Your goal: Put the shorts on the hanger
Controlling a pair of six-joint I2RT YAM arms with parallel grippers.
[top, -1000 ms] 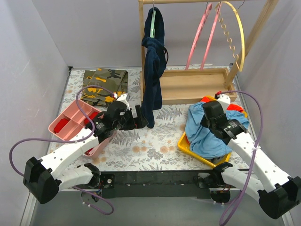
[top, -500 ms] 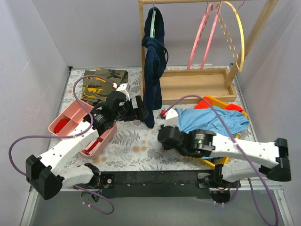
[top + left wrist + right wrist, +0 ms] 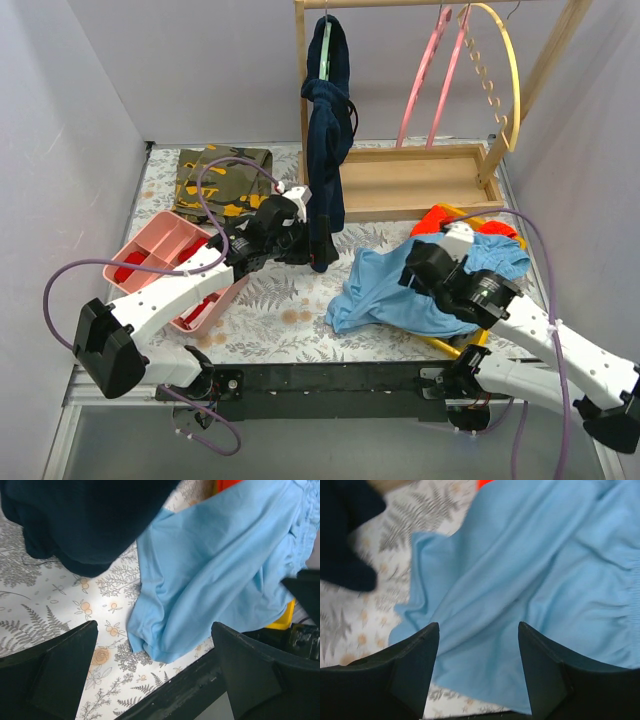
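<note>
Cloth printed with ferns and flowers covers the table (image 3: 290,300), closed in by plain lilac-grey walls (image 3: 90,100). Four hangers hang on the wooden rack (image 3: 410,185) at the far side: two pink hangers (image 3: 420,90), one pale green hanger (image 3: 324,50) under a navy garment (image 3: 325,160), and the one yellow hanger (image 3: 512,90), bare, at far right. The one pair of light blue shorts (image 3: 400,295) lies spread at near right, partly over a yellow tray (image 3: 440,340). The left gripper (image 3: 152,645) and the right gripper (image 3: 477,630) are both released, fingers apart.
</note>
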